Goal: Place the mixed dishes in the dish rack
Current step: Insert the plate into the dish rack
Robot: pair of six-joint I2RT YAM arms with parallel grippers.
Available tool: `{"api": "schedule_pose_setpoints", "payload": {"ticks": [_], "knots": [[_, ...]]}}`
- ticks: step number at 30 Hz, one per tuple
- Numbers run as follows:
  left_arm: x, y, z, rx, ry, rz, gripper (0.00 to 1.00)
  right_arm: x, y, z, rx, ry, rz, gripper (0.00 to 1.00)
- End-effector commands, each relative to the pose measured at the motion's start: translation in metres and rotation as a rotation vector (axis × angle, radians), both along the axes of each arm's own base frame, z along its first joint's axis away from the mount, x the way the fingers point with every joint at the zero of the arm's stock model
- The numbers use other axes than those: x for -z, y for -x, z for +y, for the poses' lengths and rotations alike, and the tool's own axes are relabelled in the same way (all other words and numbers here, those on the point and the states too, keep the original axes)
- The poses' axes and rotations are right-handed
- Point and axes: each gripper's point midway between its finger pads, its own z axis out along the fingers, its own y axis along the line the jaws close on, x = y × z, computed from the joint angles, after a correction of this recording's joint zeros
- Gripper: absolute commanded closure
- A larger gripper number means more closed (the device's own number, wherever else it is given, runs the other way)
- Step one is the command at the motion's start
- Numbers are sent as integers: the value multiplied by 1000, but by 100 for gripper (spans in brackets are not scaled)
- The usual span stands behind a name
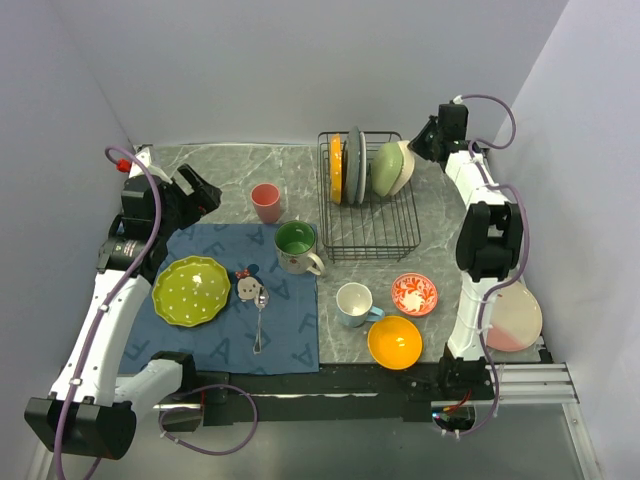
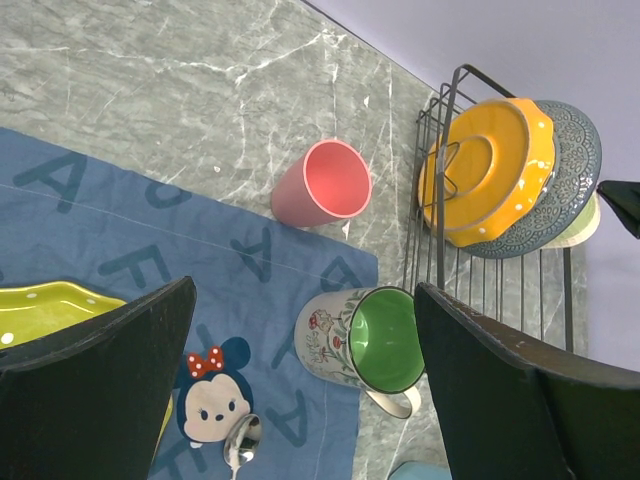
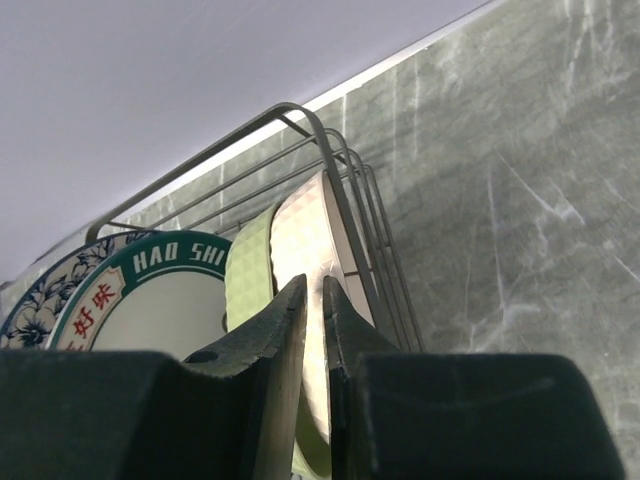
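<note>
Right gripper pinches narrow on the rim of the cream faceted bowl in the black wire dish rack; left gripper hangs spread wide, holding nothing.

On the grey marbled table, a blue cloth mat lies left of the rack, which holds on edge an orange scalloped plate, a grey patterned plate, a pale green bowl and the cream bowl. Outside the rack are a lime-green scalloped plate on the mat, a pink plate by the right arm, an orange bowl, a green-lined floral mug, a cream mug with a blue handle, a small red-patterned dish, a pink cup and a metal spoon.
</note>
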Motion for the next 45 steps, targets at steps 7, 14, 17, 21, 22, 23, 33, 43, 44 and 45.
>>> {"api": "schedule_pose_setpoints", "payload": {"ticks": [7, 14, 17, 21, 22, 23, 33, 43, 44, 45], "knots": [[-12, -5, 1, -5, 0, -39, 3, -24, 28, -15, 66, 80, -33, 81], [-12, -4, 2, -6, -3, -40, 3, -48, 39, -13, 53, 82, -80, 80], [-14, -4, 3, -9, -6, -43, 3, -57, 41, -14, 54, 90, -92, 79], [-14, -4, 3, -12, -9, -42, 3, -71, 43, -16, 55, 102, -118, 77], [-14, -4, 3, -12, -9, -43, 3, -74, 43, -16, 56, 104, -122, 76], [-14, -4, 3, -12, -9, -43, 3, -79, 45, -15, 48, 105, -130, 75], [-4, -5, -2, 20, -7, -35, 4, -101, 107, 11, -119, 109, -127, 0], [4, 3, -11, 74, 18, -64, 3, -149, 211, 92, -406, 158, -301, 0], [6, 4, -12, 78, 21, -59, 3, -144, 219, 98, -440, 156, -299, 0], [12, 5, -13, 81, 25, -49, 3, -145, 226, 104, -465, 148, -308, 0]]}}
